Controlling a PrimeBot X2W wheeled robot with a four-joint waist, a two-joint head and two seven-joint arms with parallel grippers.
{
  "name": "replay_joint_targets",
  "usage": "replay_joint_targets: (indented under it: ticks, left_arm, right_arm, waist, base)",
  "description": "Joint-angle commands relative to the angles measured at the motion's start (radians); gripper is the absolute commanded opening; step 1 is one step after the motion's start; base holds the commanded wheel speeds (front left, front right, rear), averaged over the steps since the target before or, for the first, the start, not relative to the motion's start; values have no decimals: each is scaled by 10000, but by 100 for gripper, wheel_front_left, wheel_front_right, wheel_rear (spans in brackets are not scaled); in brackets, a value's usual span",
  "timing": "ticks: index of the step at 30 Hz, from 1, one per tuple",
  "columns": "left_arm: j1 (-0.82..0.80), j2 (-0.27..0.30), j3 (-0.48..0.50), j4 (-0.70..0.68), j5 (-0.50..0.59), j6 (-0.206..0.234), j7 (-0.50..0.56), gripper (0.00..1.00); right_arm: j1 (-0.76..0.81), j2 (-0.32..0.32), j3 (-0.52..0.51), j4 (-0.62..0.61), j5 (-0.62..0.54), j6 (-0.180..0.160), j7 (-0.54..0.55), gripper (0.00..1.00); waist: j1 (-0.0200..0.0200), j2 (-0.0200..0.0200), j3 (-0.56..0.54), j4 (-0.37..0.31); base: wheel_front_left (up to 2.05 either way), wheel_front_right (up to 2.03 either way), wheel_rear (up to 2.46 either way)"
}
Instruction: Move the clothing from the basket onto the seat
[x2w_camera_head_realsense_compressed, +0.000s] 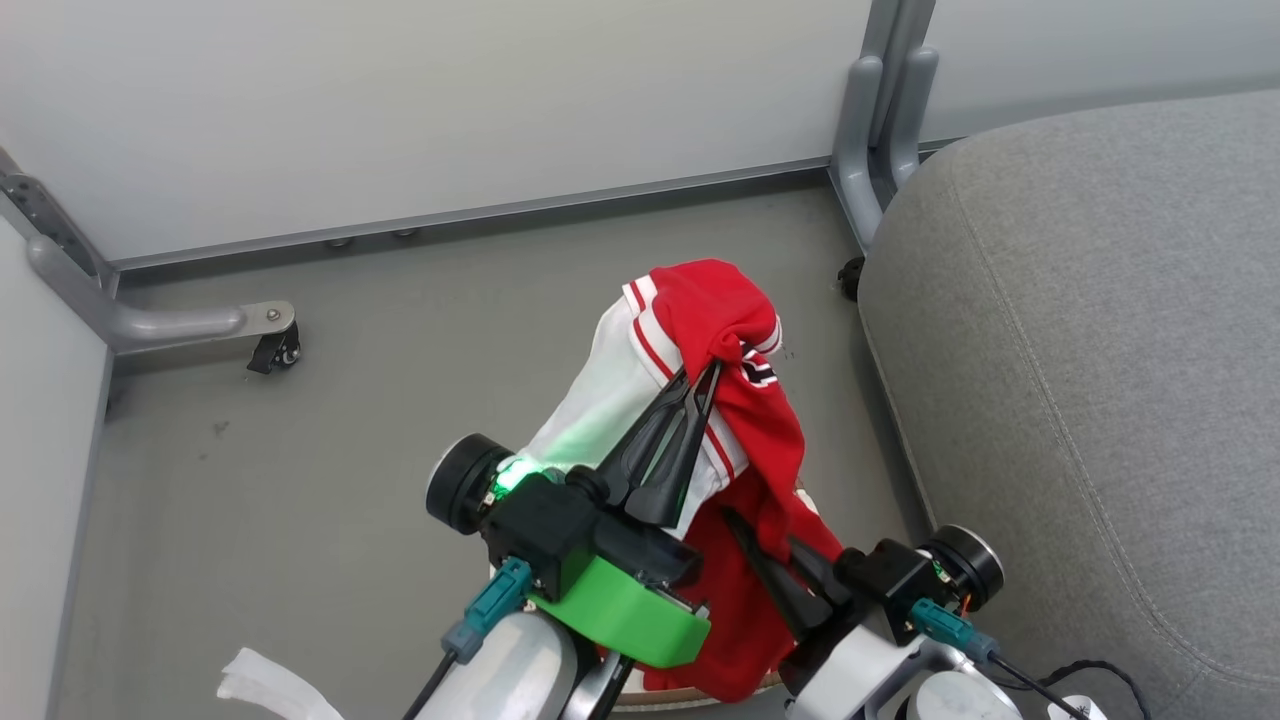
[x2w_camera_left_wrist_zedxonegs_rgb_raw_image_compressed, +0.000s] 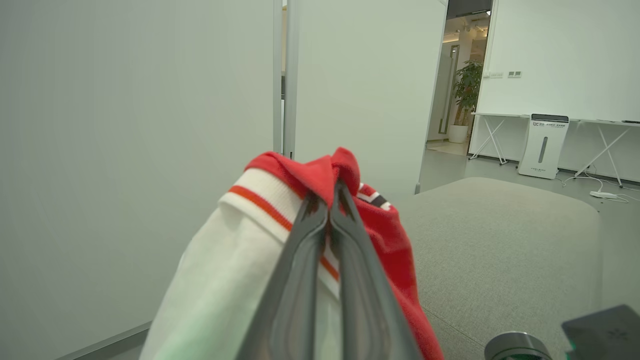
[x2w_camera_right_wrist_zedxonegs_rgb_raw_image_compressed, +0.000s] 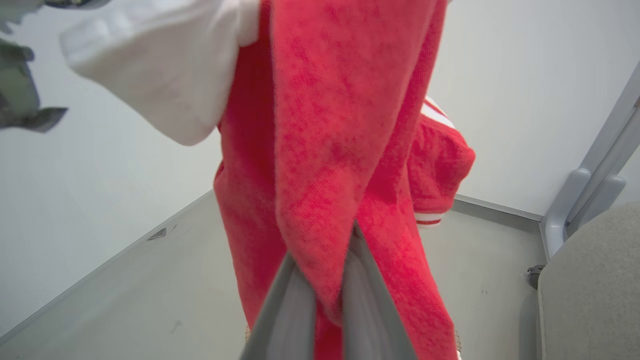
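Left gripper (x2w_camera_head_realsense_compressed: 701, 372): arm reaches up and forward, and the fingers are pinched tight on a bunched knot of the clothing (x2w_camera_head_realsense_compressed: 742, 312) at the garment's top, by the striped trim. The left wrist view (x2w_camera_left_wrist_zedxonegs_rgb_raw_image_compressed: 330, 200) confirms fabric squeezed between the closed tips.

- Clothing: it hangs in the air above the floor (x2w_camera_head_realsense_compressed: 350, 450), a white panel on the left and red folds on the right, just beside the seat and not on it.
- Handling: looks light, limp and fuzzy. It should drape and swing and won't hold a shape. A thick gathered fold or the ribbed hem is the best hold; a single layer may slip.

Right gripper (x2w_camera_head_realsense_compressed: 765, 535): set lower with the forearm angled up, and clamped on a hanging red fold (x2w_camera_right_wrist_zedxonegs_rgb_raw_image_compressed: 325, 250).

Seat (x2w_camera_head_realsense_compressed: 1080, 350): on the far right, with its grey cushion bare.
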Motion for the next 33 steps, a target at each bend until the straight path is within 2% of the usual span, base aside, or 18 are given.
replay_joint_targets:
  ticks: [1, 8, 9, 10, 11, 33]
  left_arm:
    - [110, 1, 41, 96, 93, 6, -8, 0]
    - [100, 2, 136, 329, 229, 92, -8, 0]
    - [98, 2, 115, 458, 272, 106, -7, 17]
    - [72, 2, 130, 526, 325, 142, -7, 92]
    - [41, 2, 149, 557, 360, 152, -8, 100]
    - [-92, 4, 572, 1198, 530, 191, -7, 100]
  right_arm:
    - [84, -39, -54, 4, 42, -17, -49, 0]
    - [196, -47, -126, -23, 43, -17, -49, 0]
    - [197, -53, -127, -22, 42, -17, -49, 0]
    - [191, -61, -137, -27, 43, -17, -49, 0]
    - [183, -62, -147, -32, 42, -17, -49, 0]
    - [-9, -67, -384, -161, -30, -17, -50, 0]
  waist:
    - [1, 37, 3, -20]
    - [1, 37, -9, -42]
    - [1, 37, -5, -43]
    - [1, 37, 4, -40]
    - [1, 37, 14, -39]
    - [1, 37, 233, -90]
  base:
    - [0, 0, 0]
    - [0, 0, 0]
    - [0, 0, 0]
    - [0, 0, 0]
    - [0, 0, 0]
    - [0, 0, 0]
